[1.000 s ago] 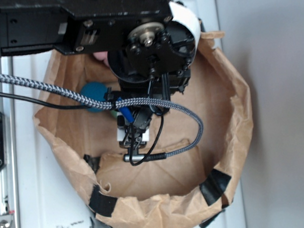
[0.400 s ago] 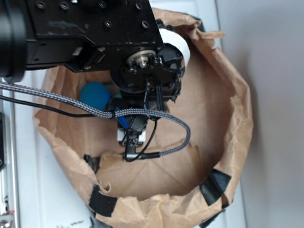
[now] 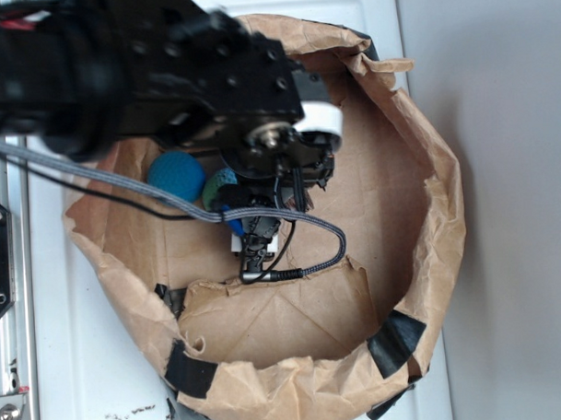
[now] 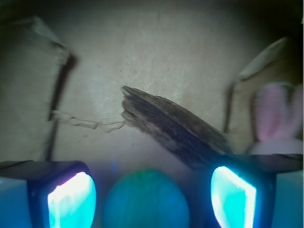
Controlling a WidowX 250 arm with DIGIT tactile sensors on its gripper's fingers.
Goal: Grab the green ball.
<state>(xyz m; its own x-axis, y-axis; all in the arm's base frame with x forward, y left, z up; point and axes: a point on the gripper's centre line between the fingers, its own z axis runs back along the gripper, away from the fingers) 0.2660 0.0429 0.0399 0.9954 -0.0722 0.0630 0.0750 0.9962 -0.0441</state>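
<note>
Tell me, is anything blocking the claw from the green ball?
Nothing visible does. In the wrist view the green ball sits between the gripper's open fingers, with a dark stick-like piece on the brown paper beyond; the blue ball lies beside it.

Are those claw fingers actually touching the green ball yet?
Apart. In the wrist view the green ball sits between the two glowing fingers of the gripper, with a dark gap on each side.

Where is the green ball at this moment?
In the exterior view the green ball lies inside the paper bag, just right of the blue ball, mostly hidden under the arm. The wrist view shows it between the open gripper's fingers.
</note>
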